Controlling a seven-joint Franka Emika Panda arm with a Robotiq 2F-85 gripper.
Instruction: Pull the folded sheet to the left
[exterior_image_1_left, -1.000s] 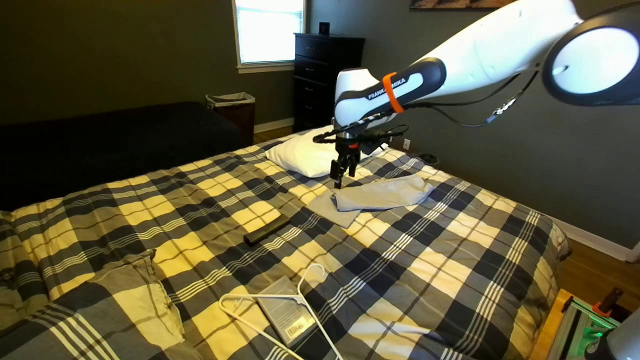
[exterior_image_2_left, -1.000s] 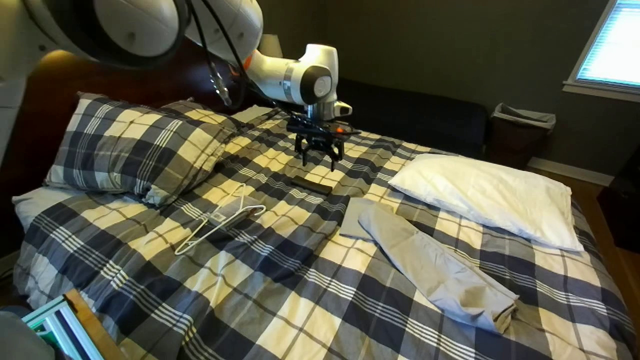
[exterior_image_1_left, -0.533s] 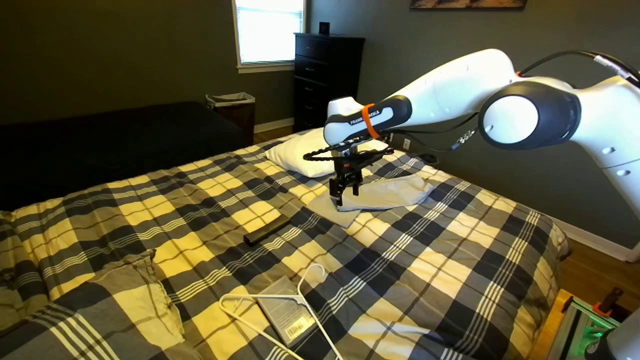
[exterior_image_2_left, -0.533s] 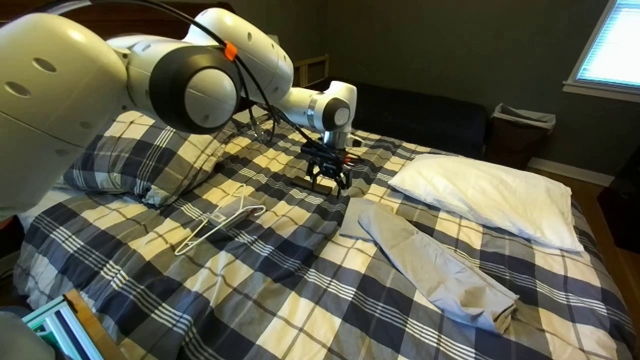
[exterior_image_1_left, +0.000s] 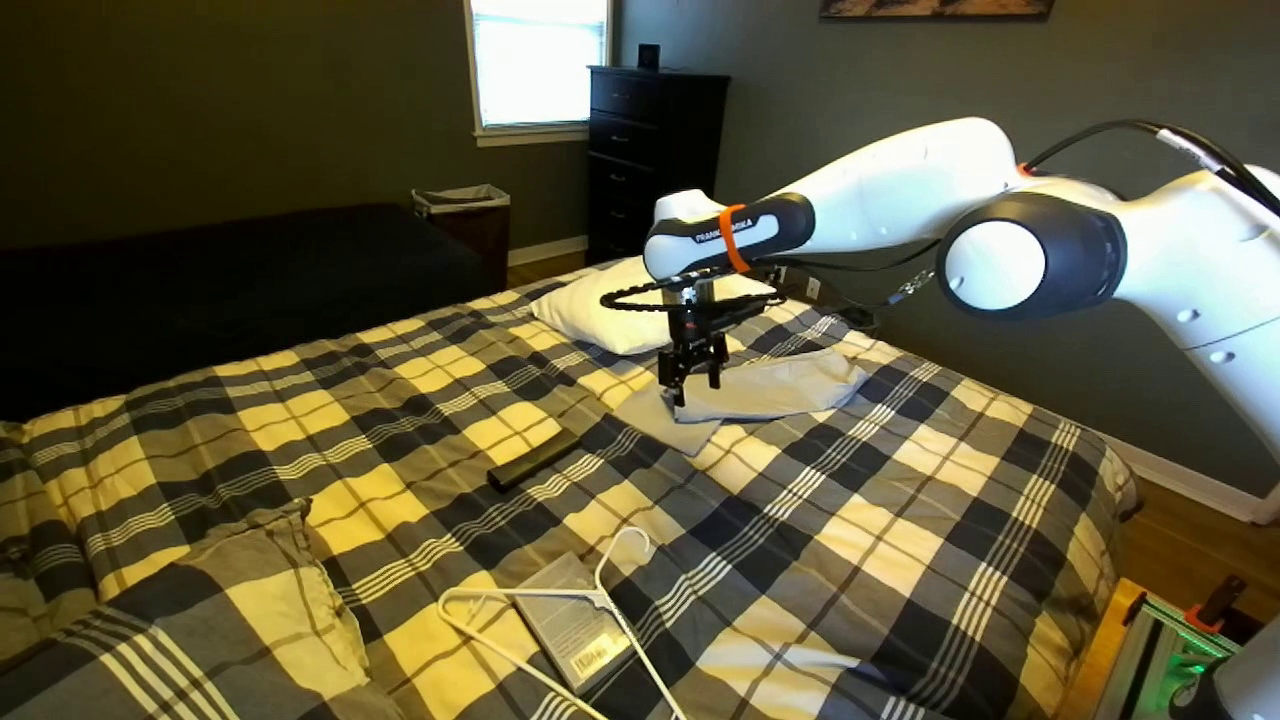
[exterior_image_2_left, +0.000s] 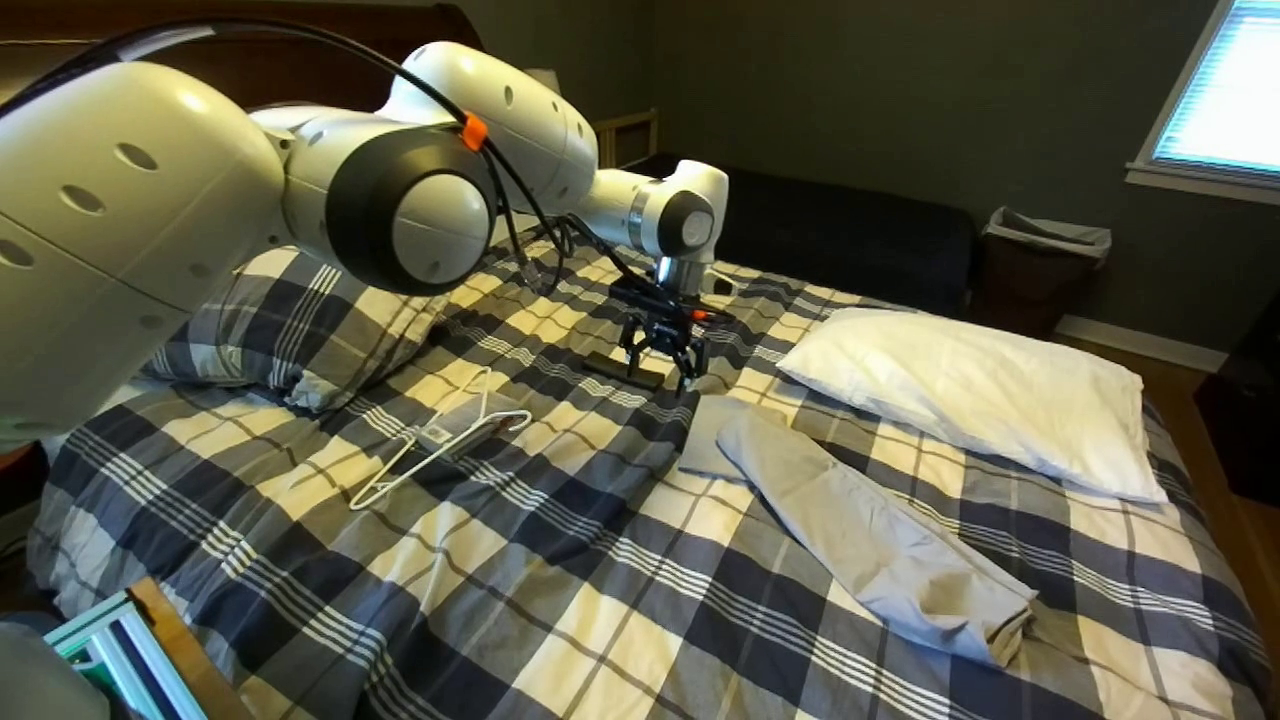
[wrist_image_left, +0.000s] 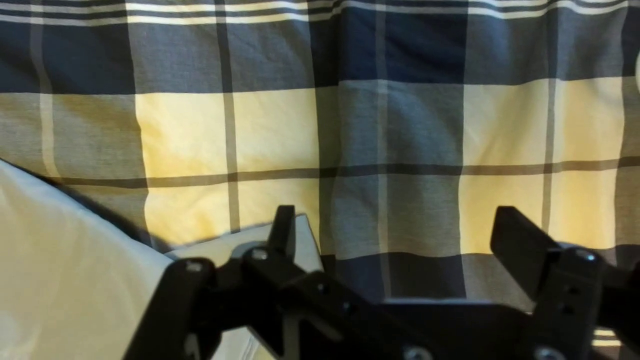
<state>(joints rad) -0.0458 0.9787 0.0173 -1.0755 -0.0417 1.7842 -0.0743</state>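
The folded sheet, a long plain grey-tan cloth, lies on the plaid bed in both exterior views (exterior_image_1_left: 775, 385) (exterior_image_2_left: 870, 535) and fills the lower left of the wrist view (wrist_image_left: 75, 285). One end overlaps a flat grey cloth (exterior_image_1_left: 660, 428) (exterior_image_2_left: 710, 442), whose corner shows in the wrist view (wrist_image_left: 306, 242). My gripper (exterior_image_1_left: 697, 392) (exterior_image_2_left: 657, 378) (wrist_image_left: 395, 210) is open and empty, pointing down near the flat cloth's end. In the wrist view its left finger overlaps that corner; bedspread shows between the fingers. I cannot tell the exact height above the bed.
A puffy white pillow (exterior_image_1_left: 610, 312) (exterior_image_2_left: 970, 390) lies behind the cloths. A black bar (exterior_image_1_left: 533, 460) (exterior_image_2_left: 622, 370) lies near the gripper. A white hanger (exterior_image_1_left: 620, 605) rests over a grey box (exterior_image_1_left: 560, 610). Plaid pillows (exterior_image_2_left: 330, 330) lie at the headboard end.
Over the last second my gripper has moved down towards the bed and, in an exterior view, slightly right. Over the last half second it has barely moved. The cloths have not moved.
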